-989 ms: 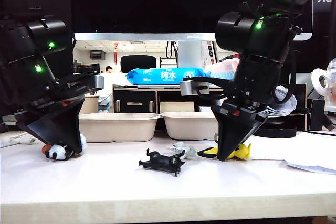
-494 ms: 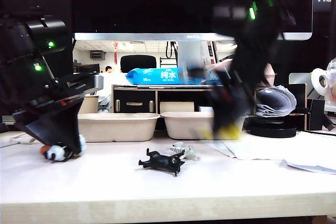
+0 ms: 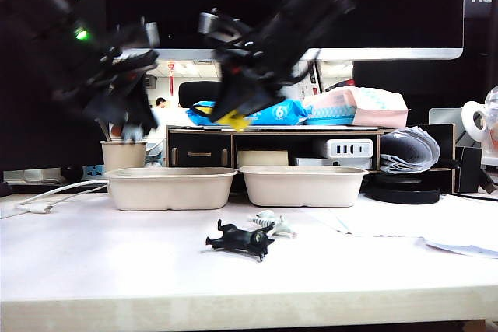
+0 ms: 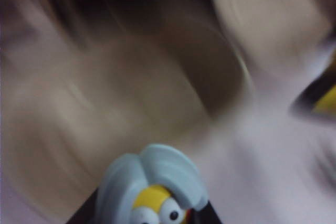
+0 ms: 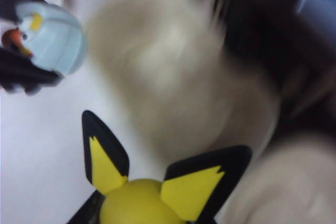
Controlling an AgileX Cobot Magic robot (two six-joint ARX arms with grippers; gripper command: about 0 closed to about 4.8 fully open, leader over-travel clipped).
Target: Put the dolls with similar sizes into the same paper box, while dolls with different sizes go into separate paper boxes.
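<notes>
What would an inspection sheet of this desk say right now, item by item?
Surface: pale table, bare in front.
Job's things: two paper trays side by side; black animal doll and tiny striped doll lie on the table before them.
Clutter: pen cup, papers at right.
Grippers: left pincer in the air above the left tray, shut on a grey-headed doll; right pincer above the trays, shut on the yellow doll.
Cables: white cable at left.
Surroundings: monitor, wet-wipe pack, office behind.
</notes>
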